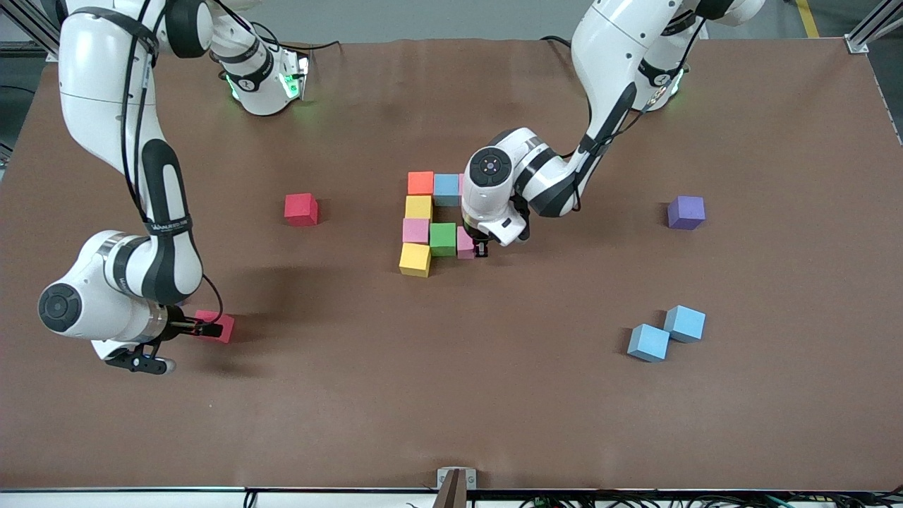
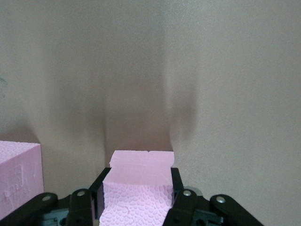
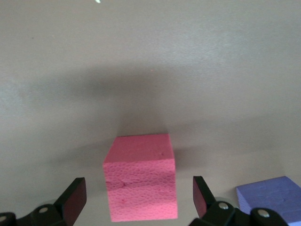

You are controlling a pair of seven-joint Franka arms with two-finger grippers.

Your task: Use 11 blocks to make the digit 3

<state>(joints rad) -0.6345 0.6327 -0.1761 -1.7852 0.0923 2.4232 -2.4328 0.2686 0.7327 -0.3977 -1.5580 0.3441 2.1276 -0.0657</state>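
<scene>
Here, left gripper (image 1: 482, 248) pinching pink block (image 1: 465, 242) mid-table, touching green block (image 1: 443, 238) in the unfinished digit 3 (image 1: 430, 222). Right gripper (image 1: 185, 344) spread, straddling hot-pink block (image 1: 216, 325), near the right arm's table edge.

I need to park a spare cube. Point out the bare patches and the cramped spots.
Bare table lies nearer the camera than the block figure, between the hot-pink cube and the two light blue cubes. Another patch sits between the figure and the purple cube. Crowded: beside the figure, where the left hand holds a pink cube.
</scene>
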